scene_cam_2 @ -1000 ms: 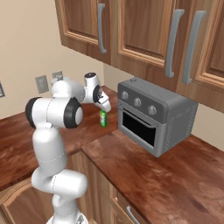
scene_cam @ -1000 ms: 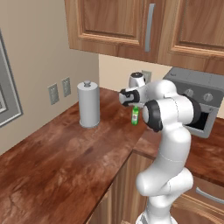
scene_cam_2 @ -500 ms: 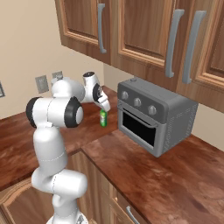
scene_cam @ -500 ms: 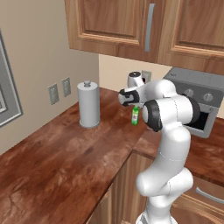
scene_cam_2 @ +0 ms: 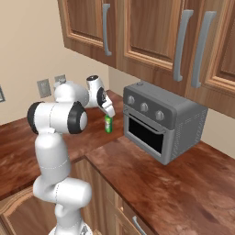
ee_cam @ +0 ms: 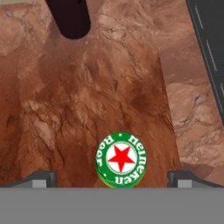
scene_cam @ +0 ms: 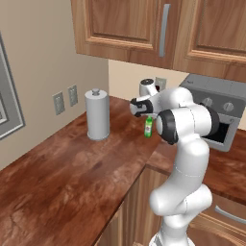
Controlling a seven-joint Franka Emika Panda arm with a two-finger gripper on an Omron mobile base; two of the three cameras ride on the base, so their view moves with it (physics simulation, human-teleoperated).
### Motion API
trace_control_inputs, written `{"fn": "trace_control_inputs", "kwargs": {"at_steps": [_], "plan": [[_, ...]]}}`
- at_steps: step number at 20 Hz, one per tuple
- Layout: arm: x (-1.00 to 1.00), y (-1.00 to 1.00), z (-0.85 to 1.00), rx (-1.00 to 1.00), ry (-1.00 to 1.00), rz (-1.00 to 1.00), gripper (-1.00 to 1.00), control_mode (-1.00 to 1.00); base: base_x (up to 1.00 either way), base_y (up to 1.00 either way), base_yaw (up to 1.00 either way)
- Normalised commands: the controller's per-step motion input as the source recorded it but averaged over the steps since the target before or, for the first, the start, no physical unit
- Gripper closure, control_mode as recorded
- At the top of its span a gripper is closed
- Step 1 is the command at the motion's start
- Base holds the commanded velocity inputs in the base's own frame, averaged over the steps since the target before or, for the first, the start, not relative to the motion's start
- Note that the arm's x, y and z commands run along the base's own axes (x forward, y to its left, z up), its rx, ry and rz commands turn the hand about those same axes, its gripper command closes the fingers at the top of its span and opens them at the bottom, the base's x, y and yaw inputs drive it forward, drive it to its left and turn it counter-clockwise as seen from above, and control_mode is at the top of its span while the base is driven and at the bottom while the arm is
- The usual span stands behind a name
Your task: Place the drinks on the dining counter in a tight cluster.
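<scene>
Figure. The hand [ee_cam: 112, 177] hangs directly above the slim green bottle [scene_cam: 149, 127], its jaws spread to their widest and holding nothing; the two fingertips [ee_cam: 40, 178] flank the bottle's green cap, with its red star, without touching it. The bottle stands upright on the table [scene_cam: 72, 173], near the back edge where the reddish-brown top turns its inner corner, between the grey paper-towel roll [scene_cam: 97, 114] on one side and the toaster oven [scene_cam_2: 160, 121] on the other. A dark cylindrical thing [ee_cam: 68, 17] stands further off along the table; what it is cannot be told. Compared with the views of a second ago, arm and hand have shifted and tilted slightly, while the bottle shows no visible shift: the hand is poised over the cap, not descending. By this reading the grasp has not yet begun, and the bottle remains far from being carried to the dining counter.
</scene>
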Motion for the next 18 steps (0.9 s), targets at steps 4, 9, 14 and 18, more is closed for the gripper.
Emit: {"fn": "trace_control_inputs", "kwargs": {"at_steps": [4,9,14,18], "plan": [[0.0,0.0,0.0,-0.01,0.0,-0.04,-1.0,-1.0,0.0,0.0,0.0],[0.06,0.0,0.02,-0.03,0.0,-0.01,-1.0,-1.0,0.0,0.0,0.0],[0.23,0.0,0.0,-0.03,0.0,0.0,-1.0,-1.0,0.0,0.0,0.0],[0.17,0.0,0.0,0.0,0.0,0.0,-1.0,-1.0,0.0,0.0,0.0]]}}
